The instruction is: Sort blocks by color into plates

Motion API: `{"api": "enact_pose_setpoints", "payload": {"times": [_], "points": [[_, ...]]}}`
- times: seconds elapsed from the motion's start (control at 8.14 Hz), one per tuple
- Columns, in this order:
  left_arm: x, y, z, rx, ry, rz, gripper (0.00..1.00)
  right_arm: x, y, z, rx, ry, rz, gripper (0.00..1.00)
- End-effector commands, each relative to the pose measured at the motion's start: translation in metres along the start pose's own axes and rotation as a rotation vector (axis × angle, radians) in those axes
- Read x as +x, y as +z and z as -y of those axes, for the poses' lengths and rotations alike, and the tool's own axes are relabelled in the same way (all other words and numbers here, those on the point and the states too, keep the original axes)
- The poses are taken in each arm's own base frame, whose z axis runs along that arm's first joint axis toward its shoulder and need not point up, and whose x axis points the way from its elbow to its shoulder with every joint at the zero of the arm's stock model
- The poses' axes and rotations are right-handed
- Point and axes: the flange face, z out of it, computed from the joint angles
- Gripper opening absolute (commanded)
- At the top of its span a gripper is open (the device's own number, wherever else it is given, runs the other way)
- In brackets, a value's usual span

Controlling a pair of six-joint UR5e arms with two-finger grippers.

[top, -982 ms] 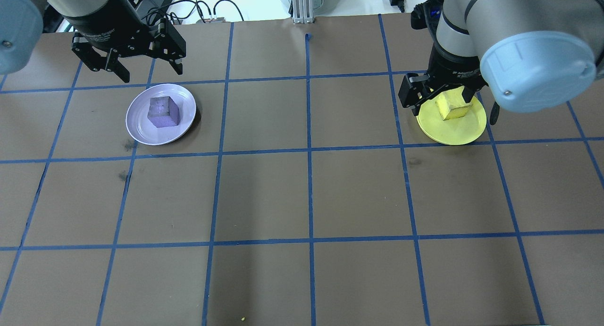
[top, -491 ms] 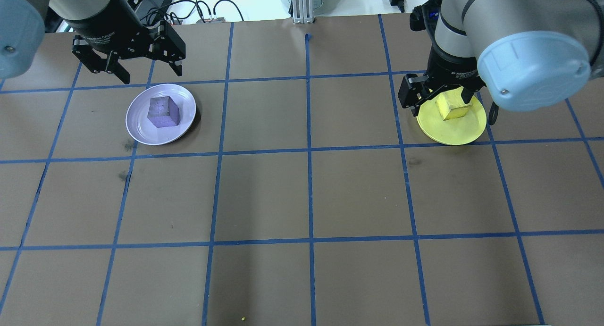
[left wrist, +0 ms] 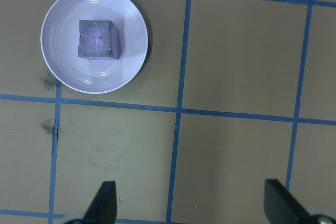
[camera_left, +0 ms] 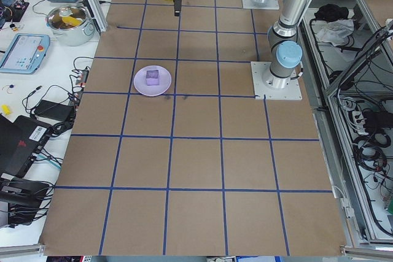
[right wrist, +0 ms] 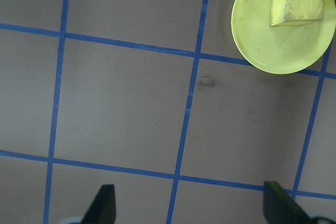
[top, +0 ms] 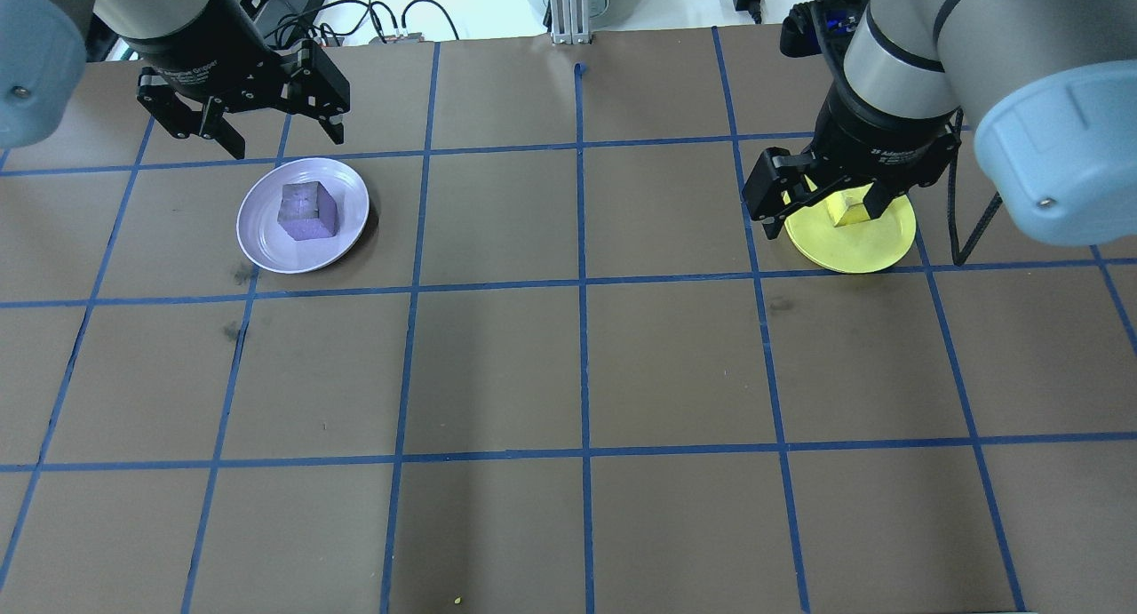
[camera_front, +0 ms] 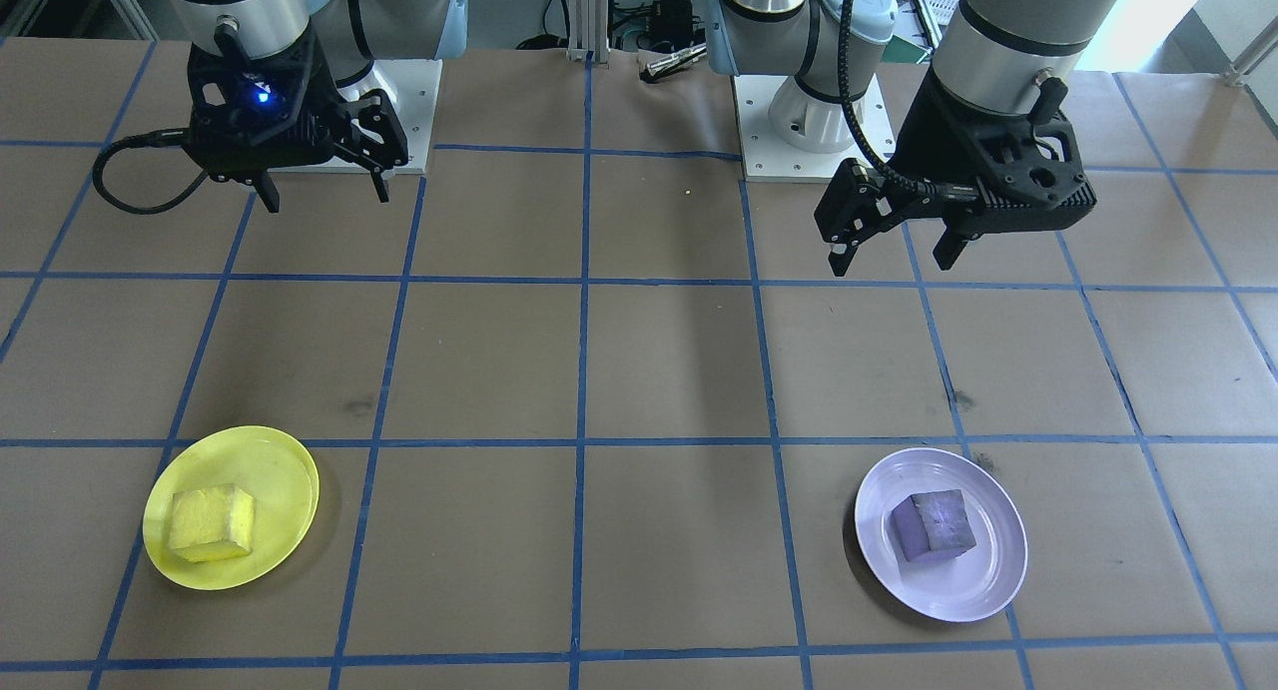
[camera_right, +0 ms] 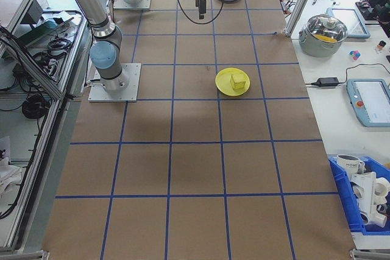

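The purple block point(camera_front: 934, 525) sits in the lavender plate point(camera_front: 983, 580); the left wrist view looks straight down on this block point(left wrist: 97, 39) and plate point(left wrist: 63, 72). The yellow block point(camera_front: 210, 523) lies in the yellow plate point(camera_front: 270, 470), also seen from the right wrist as block point(right wrist: 296, 2) and plate point(right wrist: 262, 45). My left gripper point(camera_front: 894, 261) hangs open and empty, high above the table on the robot's side of the lavender plate. My right gripper point(camera_front: 326, 199) is open and empty too, well above the table. In the overhead view it point(top: 817, 210) partly hides the yellow block point(top: 850, 208).
Brown paper with a blue tape grid covers the table. Both arm bases point(camera_front: 809, 121) stand at the robot's edge. Cables point(top: 355, 14) lie past the far edge. A pot point(camera_right: 328, 30), tablets and a blue bin point(camera_right: 365, 193) sit on side benches.
The right arm has swung and lifted, so its gripper now covers more of the yellow block in the overhead view. The left arm and both blocks have hardly moved.
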Motion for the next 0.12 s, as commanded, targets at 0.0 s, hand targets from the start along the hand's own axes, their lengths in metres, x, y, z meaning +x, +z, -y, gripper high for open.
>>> {"api": "enact_pose_setpoints", "payload": {"times": [0.0], "points": [[-0.0001, 0.0001, 0.0000, -0.001, 0.017, 0.000, 1.00, -0.0024, -0.0031, -0.0077, -0.013, -0.001, 0.012, 1.00]]}}
